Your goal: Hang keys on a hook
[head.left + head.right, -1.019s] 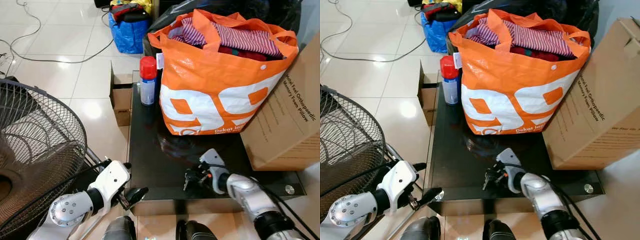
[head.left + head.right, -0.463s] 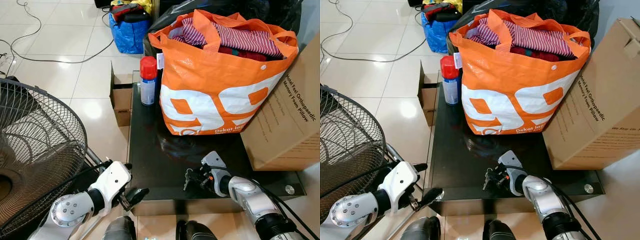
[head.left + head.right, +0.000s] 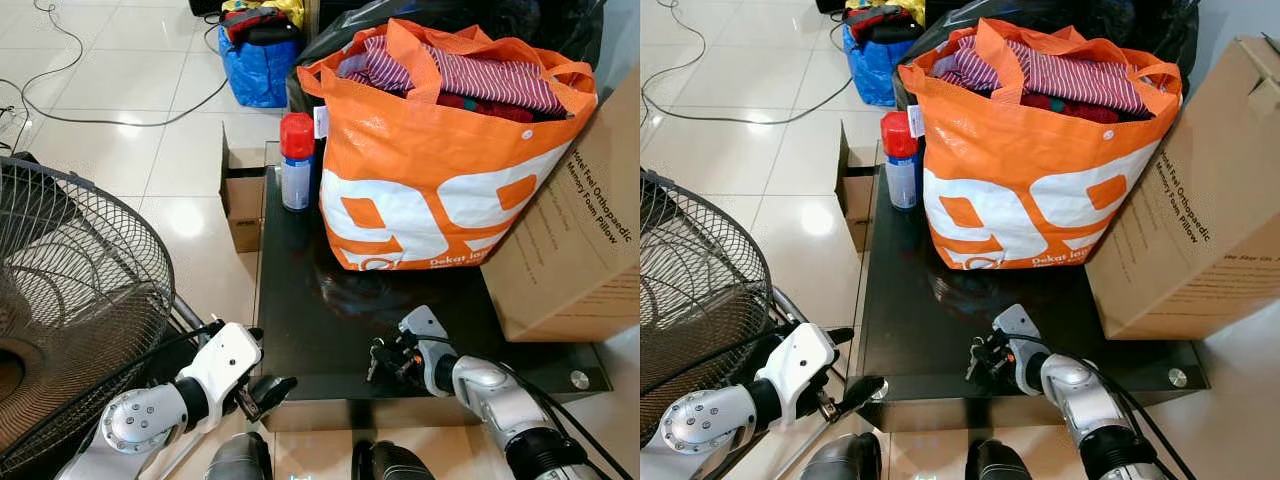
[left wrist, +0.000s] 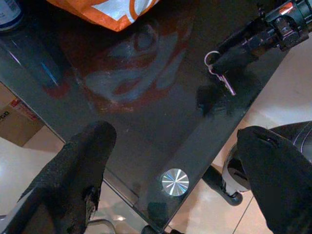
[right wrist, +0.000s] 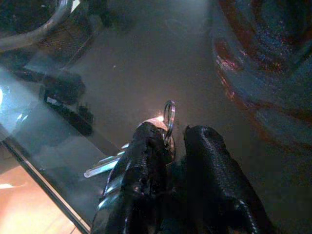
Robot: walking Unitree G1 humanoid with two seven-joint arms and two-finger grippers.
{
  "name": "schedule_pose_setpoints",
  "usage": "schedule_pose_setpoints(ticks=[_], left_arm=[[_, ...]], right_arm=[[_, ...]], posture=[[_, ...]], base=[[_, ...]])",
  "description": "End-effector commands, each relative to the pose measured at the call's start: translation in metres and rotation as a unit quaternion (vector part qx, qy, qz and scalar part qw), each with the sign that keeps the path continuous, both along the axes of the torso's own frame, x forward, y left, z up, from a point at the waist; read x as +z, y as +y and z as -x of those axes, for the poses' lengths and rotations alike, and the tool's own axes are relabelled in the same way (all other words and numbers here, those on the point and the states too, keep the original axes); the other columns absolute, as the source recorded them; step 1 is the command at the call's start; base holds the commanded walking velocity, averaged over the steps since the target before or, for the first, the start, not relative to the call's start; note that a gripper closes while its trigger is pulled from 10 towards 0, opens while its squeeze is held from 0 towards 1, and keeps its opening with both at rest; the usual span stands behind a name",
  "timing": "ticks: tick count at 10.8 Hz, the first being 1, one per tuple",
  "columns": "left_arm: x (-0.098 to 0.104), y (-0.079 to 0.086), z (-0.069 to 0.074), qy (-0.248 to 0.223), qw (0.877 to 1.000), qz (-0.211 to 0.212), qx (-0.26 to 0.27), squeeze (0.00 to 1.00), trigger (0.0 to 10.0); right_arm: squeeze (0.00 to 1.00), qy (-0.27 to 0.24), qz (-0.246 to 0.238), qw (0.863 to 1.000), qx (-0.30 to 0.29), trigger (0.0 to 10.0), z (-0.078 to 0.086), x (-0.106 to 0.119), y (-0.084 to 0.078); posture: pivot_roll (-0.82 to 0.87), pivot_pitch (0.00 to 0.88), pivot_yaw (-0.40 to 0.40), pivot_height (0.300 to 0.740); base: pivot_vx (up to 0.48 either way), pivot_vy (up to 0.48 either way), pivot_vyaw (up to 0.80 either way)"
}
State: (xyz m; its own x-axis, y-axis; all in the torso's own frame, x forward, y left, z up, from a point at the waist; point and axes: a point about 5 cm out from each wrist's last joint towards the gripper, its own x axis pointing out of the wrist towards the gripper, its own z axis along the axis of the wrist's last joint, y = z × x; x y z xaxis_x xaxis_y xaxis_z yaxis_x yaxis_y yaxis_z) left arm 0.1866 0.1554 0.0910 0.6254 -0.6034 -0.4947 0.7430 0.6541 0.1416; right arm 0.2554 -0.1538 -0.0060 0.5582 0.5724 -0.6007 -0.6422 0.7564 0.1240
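Observation:
A small bunch of keys [image 3: 377,353] on a metal ring hangs in my right gripper near the front edge of the black glass table [image 3: 300,300]. My right gripper [image 3: 388,355] holds the keys a little above the table. In the right wrist view its two black fingers [image 5: 146,161] are pinched close together, with the key ring [image 5: 169,116] standing upright between their tips and a key blade [image 5: 105,167] sticking out sideways. My left gripper [image 3: 267,357] hangs open just off the table's front left corner, its fingers [image 4: 83,165] wide apart. From there the keys [image 4: 222,80] show under the right fingers.
A full orange shopping bag [image 3: 440,200] stands at the back of the table, with a red-capped spray can [image 3: 296,160] to its left. A large cardboard box [image 3: 570,250] leans on the right. A wire fan [image 3: 70,300] stands at the left, and a small carton [image 3: 240,195] sits on the tiled floor.
My right wrist has shifted slightly, and the fingers still hold the keys. The keys stay in almost the same spot. The left arm has barely moved.

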Motion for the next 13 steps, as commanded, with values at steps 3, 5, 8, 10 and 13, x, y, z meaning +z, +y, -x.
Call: schedule_pose_setpoints(ticks=[3,5,8,10,13], left_arm=[[0.0,0.001,-0.001,-0.004,1.0,-0.007,-0.002,0.73,10.0],[-0.001,0.001,0.0,-0.004,1.0,-0.007,-0.002,0.73,10.0],[-0.001,0.0,0.0,-0.004,1.0,-0.007,-0.001,0.73,10.0],[-0.002,0.001,0.001,-0.007,1.0,-0.006,0.005,0.73,10.0],[-0.001,-0.001,-0.011,-0.035,0.999,0.007,0.025,0.71,10.0]], right_arm=[[0.0,0.0,0.006,1.0,-0.001,4.8,-0.001,-0.001,0.0],[0.0,0.0,0.005,1.0,-0.001,4.4,0.0,-0.002,0.001],[0.0,-0.002,0.002,1.0,-0.005,3.5,-0.001,-0.001,0.001],[0.0,-0.019,-0.059,0.995,-0.077,2.4,-0.006,0.014,-0.01],[0.0,-0.044,-0.131,0.98,-0.146,0.0,0.003,0.041,-0.023]], posture=[[0.06,0.154,-0.044,0.74],[0.06,0.156,-0.046,0.74],[0.06,0.155,-0.05,0.74],[0.05,0.128,-0.066,0.74],[0.03,0.038,-0.079,0.74]], base=[[0.0,0.0,0.0],[0.0,0.0,0.0],[0.0,0.0,0.0],[0.0,0.0,0.0],[0.0,0.0,0.0]])
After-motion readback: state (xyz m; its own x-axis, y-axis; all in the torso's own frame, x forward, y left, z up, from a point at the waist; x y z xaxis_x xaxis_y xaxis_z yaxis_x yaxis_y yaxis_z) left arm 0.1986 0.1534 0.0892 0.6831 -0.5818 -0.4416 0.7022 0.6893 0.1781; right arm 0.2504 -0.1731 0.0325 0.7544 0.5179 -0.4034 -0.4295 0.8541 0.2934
